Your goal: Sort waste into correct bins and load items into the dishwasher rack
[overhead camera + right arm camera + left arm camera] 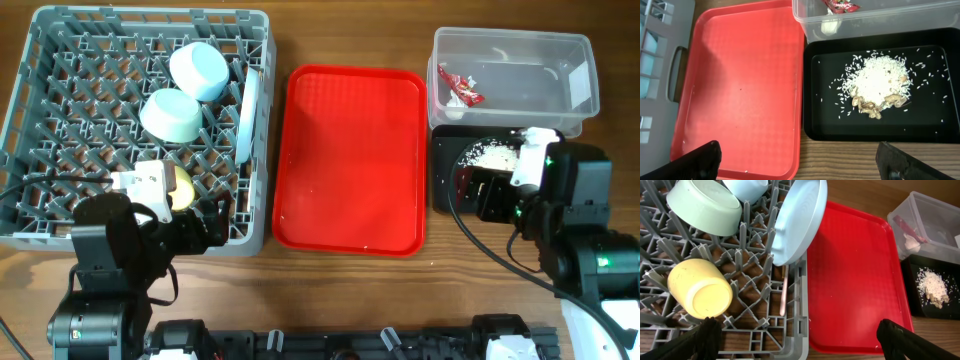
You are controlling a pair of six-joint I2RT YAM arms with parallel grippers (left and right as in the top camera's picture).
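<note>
The grey dishwasher rack holds a pale blue bowl, a light green bowl, an upright pale blue plate and a yellow-green cup on its side. In the left wrist view a thin piece of cutlery lies in the rack below the plate. My left gripper is open and empty over the rack's front right corner. The red-and-white wrapper lies in the clear tub. The rice scraps lie in the black tray. My right gripper is open and empty above that tray's front left corner. I cannot make out whether the cutlery is the fork.
A flat red tray lies between the rack and the bins, with only a few crumbs on it. A small pale object lies in the clear tub near the wrapper. Bare wooden table shows along the front edge.
</note>
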